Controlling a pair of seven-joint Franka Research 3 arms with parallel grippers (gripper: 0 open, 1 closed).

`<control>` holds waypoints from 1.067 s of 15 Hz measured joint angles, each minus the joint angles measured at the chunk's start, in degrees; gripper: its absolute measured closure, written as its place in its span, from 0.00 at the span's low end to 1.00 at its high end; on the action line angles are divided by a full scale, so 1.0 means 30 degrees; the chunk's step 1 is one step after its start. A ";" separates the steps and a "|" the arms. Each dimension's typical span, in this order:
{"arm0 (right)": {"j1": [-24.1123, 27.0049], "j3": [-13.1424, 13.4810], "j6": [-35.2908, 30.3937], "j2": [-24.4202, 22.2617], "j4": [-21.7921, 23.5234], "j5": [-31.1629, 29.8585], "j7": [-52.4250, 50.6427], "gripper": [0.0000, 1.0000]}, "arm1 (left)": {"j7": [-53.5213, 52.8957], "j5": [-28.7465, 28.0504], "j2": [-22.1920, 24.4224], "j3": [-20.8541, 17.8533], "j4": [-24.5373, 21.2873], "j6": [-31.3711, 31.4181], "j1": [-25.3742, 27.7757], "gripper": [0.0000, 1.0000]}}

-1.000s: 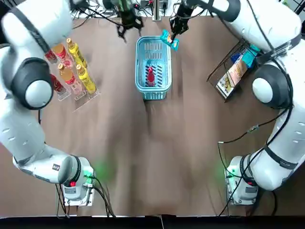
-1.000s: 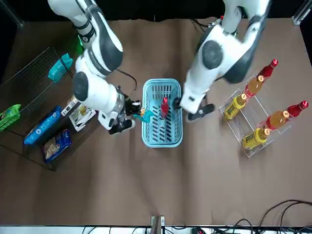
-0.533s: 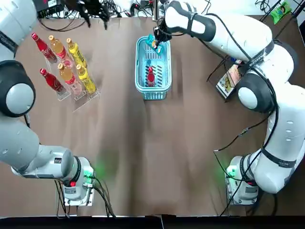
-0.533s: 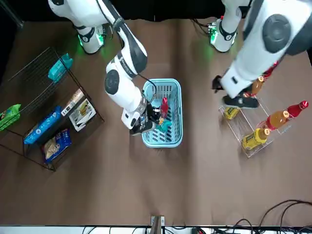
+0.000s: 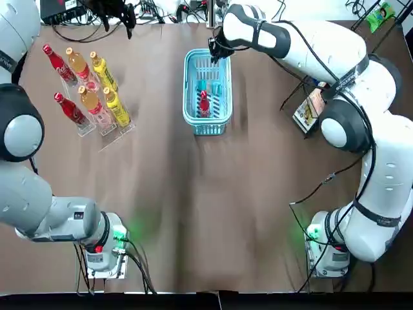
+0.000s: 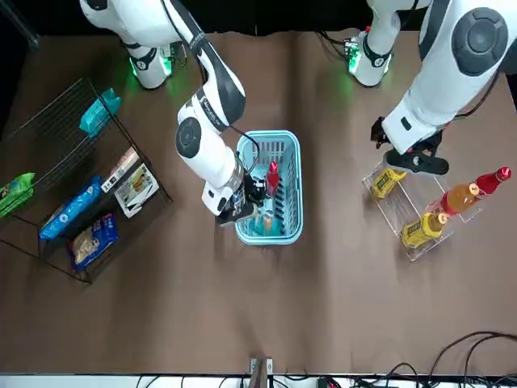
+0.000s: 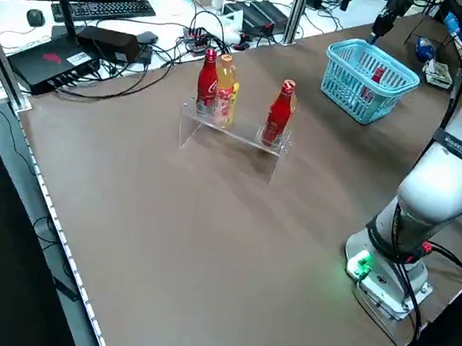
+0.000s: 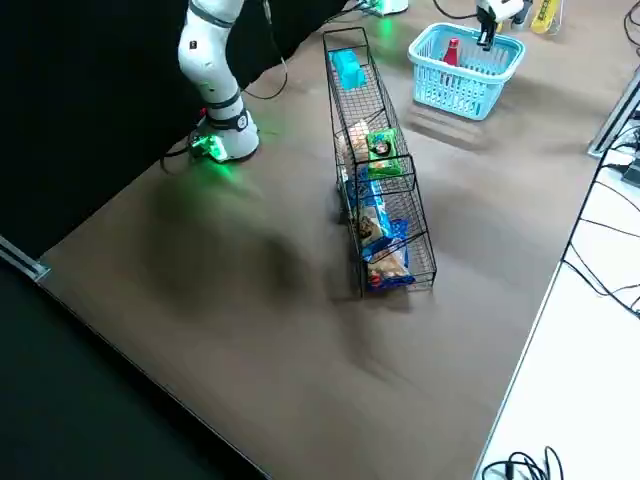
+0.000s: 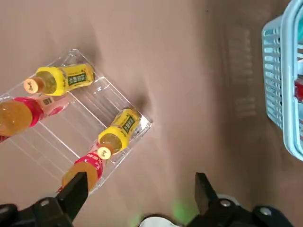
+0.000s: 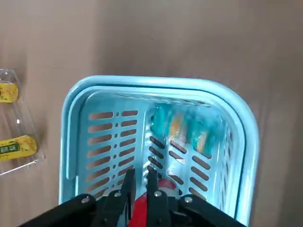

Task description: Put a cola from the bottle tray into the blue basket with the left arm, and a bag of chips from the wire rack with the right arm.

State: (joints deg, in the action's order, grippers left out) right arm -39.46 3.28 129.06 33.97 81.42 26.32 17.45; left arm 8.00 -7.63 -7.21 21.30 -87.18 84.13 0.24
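The blue basket [image 5: 191, 117] stands at the far middle of the table. A red cola bottle [image 5: 204, 103] stands in it, and a teal chips bag [image 5: 210, 86] lies inside beside the cola. In the right wrist view the chips bag [image 10: 182, 128] is blurred below the fingers. My right gripper [image 5: 216, 48] hovers over the basket's far end, slightly open and holding nothing. My left gripper [image 5: 118, 9] hangs open near the table's far edge, beyond the bottle tray [image 5: 108, 137]; its wide-spread fingers [image 9: 75, 193] hold nothing. Two colas [image 5: 57, 62] are left in the tray.
Yellow and orange bottles [image 5: 111, 103] share the clear tray with the colas. The wire rack [image 5: 307, 82] at the right holds several snack bags [image 8: 378, 150]. Cables and desk gear lie past the far edge.
The right gripper has let go of the teal chips bag, which has dropped into the basket. The left gripper has shifted a little near the bottle tray.
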 joint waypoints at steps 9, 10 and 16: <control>0.1764 0.0358 -0.4263 -0.0622 -0.0450 -0.1372 -0.0380 0.77 | -0.1131 0.3174 0.2781 -0.7818 -0.0500 -0.0457 -0.3393 0.00; 0.2210 0.0370 -0.5206 -0.1065 -0.0533 -0.1400 -0.0516 0.77 | -0.1131 0.2874 0.2966 -0.7676 -0.0639 -0.0458 -0.3410 0.00; 0.5585 0.0448 -1.0606 -0.4741 -0.0722 -0.2194 -0.1800 0.79 | -0.1112 0.1765 0.2651 -0.4648 -0.0990 -0.0356 -0.0990 0.00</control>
State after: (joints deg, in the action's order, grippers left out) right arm -22.70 4.63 97.24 19.74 79.25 19.74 12.06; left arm 4.66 -2.33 0.74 7.35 -90.15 83.06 -2.73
